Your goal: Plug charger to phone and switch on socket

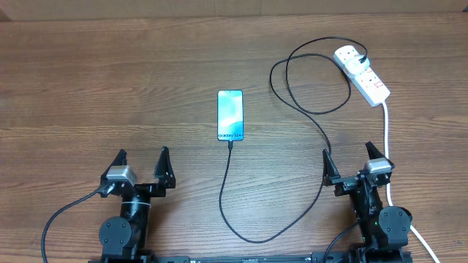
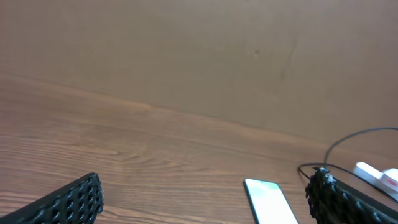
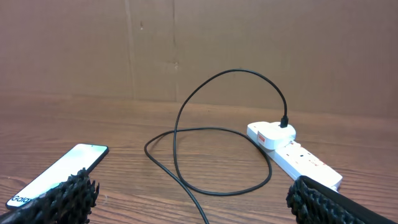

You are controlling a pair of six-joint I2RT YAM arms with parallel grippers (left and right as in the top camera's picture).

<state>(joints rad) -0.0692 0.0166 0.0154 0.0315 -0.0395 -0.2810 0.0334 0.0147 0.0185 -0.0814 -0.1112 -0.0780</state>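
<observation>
The phone (image 1: 229, 115) lies face up mid-table, screen lit; it also shows in the left wrist view (image 2: 268, 200) and the right wrist view (image 3: 59, 171). The charger's black cable (image 1: 221, 193) runs from the phone's bottom edge, loops along the front and climbs to its white plug (image 1: 351, 55), which sits in the socket (image 1: 363, 74) at the far right. From the right wrist, the plug (image 3: 273, 134) stands in the socket (image 3: 305, 160). My left gripper (image 1: 142, 155) is open at the front left, my right gripper (image 1: 348, 153) open at the front right; both hold nothing.
The socket's thick white cord (image 1: 386, 139) runs down the right side past my right arm. A brown cardboard wall (image 3: 199, 43) backs the wooden table (image 1: 88, 88). Cable loops (image 3: 186, 112) lie between the phone and the socket.
</observation>
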